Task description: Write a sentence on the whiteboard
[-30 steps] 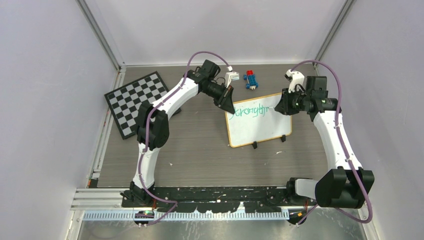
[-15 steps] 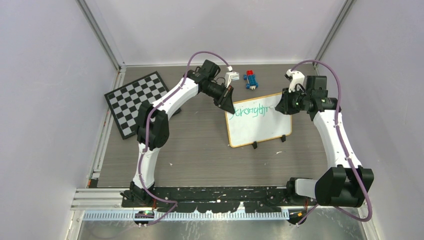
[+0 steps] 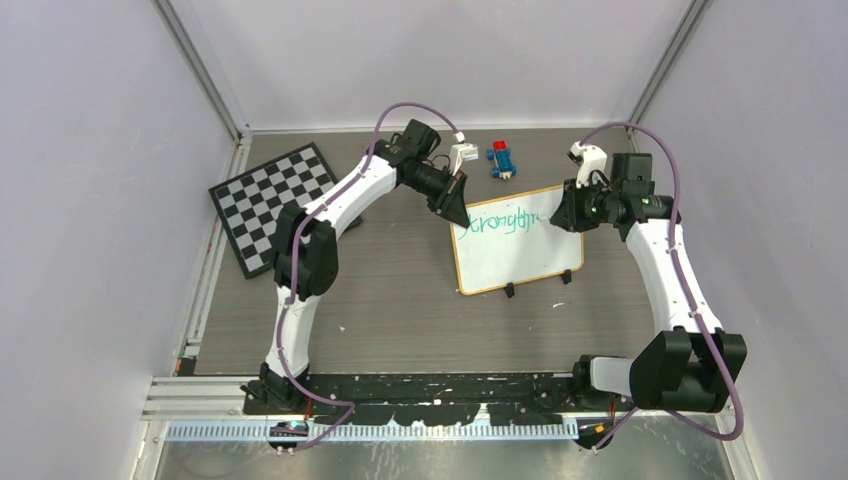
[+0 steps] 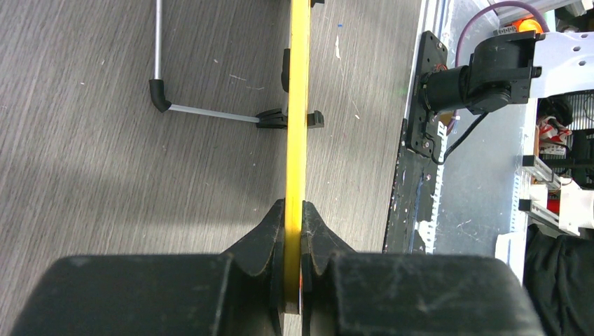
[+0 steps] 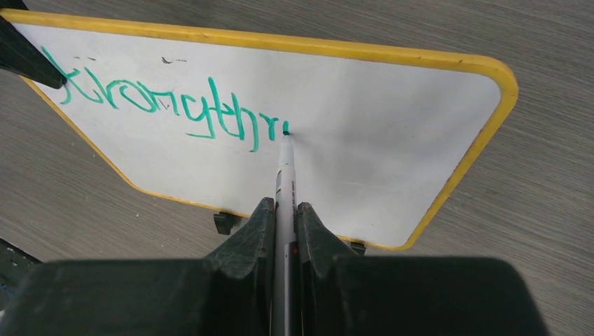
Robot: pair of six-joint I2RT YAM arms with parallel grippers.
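Note:
The whiteboard [image 3: 515, 255] stands tilted on the table with a yellow-tan frame and black clips on its near edge. My left gripper [image 3: 455, 210] is shut on its far-left corner; in the left wrist view the frame edge [image 4: 298, 105] runs between the closed fingers of that gripper [image 4: 293, 206]. The sentence [image 5: 161, 101] is green handwriting along the top, reading roughly "Strongthr" [image 3: 500, 222]. My right gripper [image 5: 281, 204] is shut on a white marker [image 5: 284, 168], whose tip touches the board at the end of the writing. The right gripper [image 3: 562, 215] hangs over the board's far-right part.
A black-and-white checkerboard [image 3: 270, 205] lies at the far left. Red and blue toy blocks [image 3: 502, 160] and a small white object [image 3: 463, 157] sit beyond the whiteboard. A thin metal stand leg [image 4: 210, 113] sticks out from the board's underside.
The right wrist has stayed almost in place with the marker on the board. The left arm and the whiteboard have not moved.

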